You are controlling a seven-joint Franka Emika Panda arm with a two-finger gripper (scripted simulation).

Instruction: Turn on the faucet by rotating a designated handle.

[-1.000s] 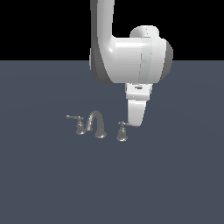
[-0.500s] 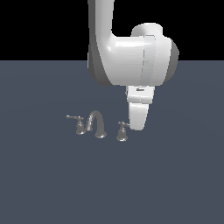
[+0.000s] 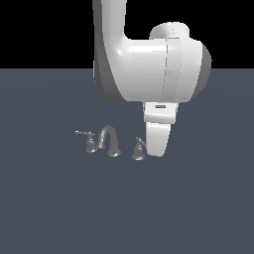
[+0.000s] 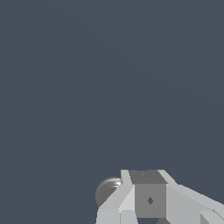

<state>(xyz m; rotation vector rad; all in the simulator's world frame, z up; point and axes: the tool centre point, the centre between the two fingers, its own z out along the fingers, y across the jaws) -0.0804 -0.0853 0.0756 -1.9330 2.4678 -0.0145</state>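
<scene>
The faucet [image 3: 109, 141] is a small chrome set on the dark floor: an arched spout with a lever handle on each side. The designated handle [image 3: 138, 149], with its flared base, stands at the set's end on the exterior view's right. Its lever is hidden behind my gripper [image 3: 158, 152]. The gripper hangs pointing down right beside that handle, its tip level with it. From this side its fingers merge into one white wedge. In the wrist view a round chrome piece [image 4: 107, 190] shows beside the gripper's fingers [image 4: 150, 200].
The slimmer twin handle [image 3: 87, 141] sits at the far end of the set on the exterior view's left, its lever pointing left. My bulky white arm [image 3: 149, 64] hangs above the faucet. Flat dark grey floor [image 3: 198, 208] surrounds the set.
The arm has come down and shifted slightly to the exterior view's right, bringing the gripper tip level with the designated handle. The faucet has not moved.
</scene>
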